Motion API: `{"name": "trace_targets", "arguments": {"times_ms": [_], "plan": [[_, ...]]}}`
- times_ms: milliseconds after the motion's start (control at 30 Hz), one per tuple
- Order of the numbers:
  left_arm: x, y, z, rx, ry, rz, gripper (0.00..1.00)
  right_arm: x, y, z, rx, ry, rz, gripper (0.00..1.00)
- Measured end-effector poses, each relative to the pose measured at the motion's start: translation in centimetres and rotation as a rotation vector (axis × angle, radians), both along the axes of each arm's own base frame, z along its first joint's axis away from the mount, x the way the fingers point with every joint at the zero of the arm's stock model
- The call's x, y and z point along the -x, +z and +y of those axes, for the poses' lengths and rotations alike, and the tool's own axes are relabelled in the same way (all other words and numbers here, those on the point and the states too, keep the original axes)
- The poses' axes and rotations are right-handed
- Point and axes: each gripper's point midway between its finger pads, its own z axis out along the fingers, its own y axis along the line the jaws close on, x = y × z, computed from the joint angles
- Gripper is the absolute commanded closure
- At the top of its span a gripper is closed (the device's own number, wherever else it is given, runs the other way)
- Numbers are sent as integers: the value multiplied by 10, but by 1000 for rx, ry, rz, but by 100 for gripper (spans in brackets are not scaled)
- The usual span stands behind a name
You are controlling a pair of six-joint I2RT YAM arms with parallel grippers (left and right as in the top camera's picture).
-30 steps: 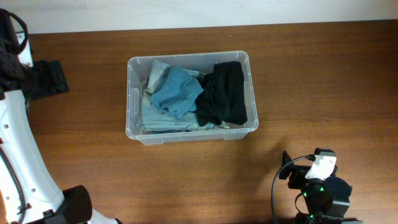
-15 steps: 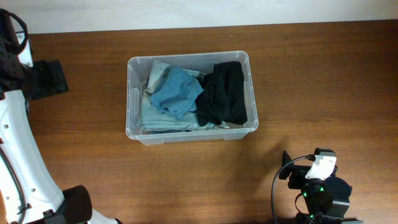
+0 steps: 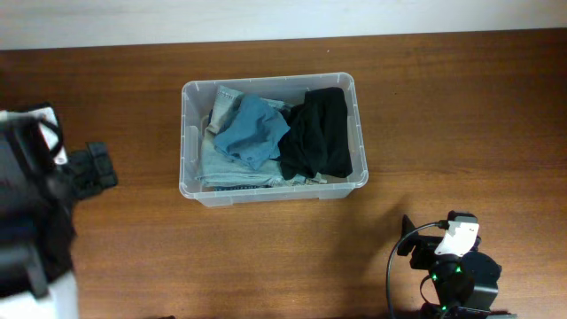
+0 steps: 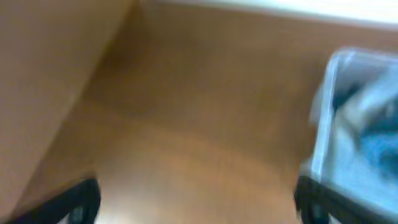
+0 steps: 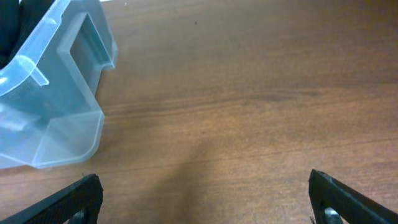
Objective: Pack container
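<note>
The clear plastic container stands in the middle of the table. It holds pale denim, a blue garment and a black garment. My left gripper is open and empty to the left of the container, over bare table. The left wrist view is blurred and shows the container's corner at the right, above the right jaw. My right gripper rests near the front right, open and empty. In the right wrist view the container's corner lies at the upper left.
The wooden table stretches around the container. A pale wall edge runs along the back. The right arm's wrist with a green light sits at the front edge.
My left arm has swung down and right, from the far left edge toward the container's left side. The right arm has not moved.
</note>
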Motion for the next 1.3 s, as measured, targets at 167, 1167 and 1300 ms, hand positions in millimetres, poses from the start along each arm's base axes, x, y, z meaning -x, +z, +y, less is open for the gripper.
{"name": "trace_targets", "arguments": {"times_ms": [167,1167,1300], "plan": [[-8,-46,-24,-31,-168,-198,1,0,0,0,-1,0,1,2],[34,-192,-87,-66,-425,-500,0,0,-1,0,-1,1,1,2],[34,-192,-87,-66,-425,-500,1,0,-1,0,-1,0,1,2]]}}
